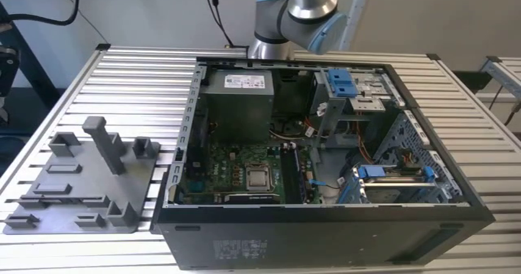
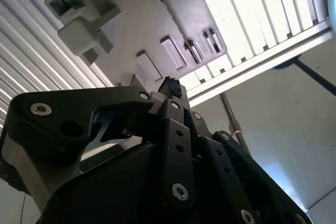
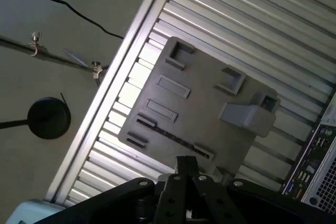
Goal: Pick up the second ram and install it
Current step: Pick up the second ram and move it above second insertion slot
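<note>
A thin dark strip, which looks like the second ram [image 3: 172, 137], stands on edge between two small blocks on the grey holder plate [image 3: 210, 108]. The plate [image 1: 82, 182] lies on the slatted table at the exterior view's left of the open computer case [image 1: 326, 164]. My gripper [image 3: 186, 164] hangs well above that plate, its tips over the plate's edge close to the strip. Its dark fingers [image 2: 170, 85] are pressed together and shut, with nothing between them. The motherboard [image 1: 244, 173] lies bare inside the case.
A tall grey post [image 1: 106, 143] and several low blocks rise from the holder plate. The arm's base [image 1: 293, 18] stands behind the case. Drive cages with blue clips [image 1: 346, 85] fill the case on the exterior view's right. A round stand base [image 3: 48, 118] and a cable lie on the floor past the table edge.
</note>
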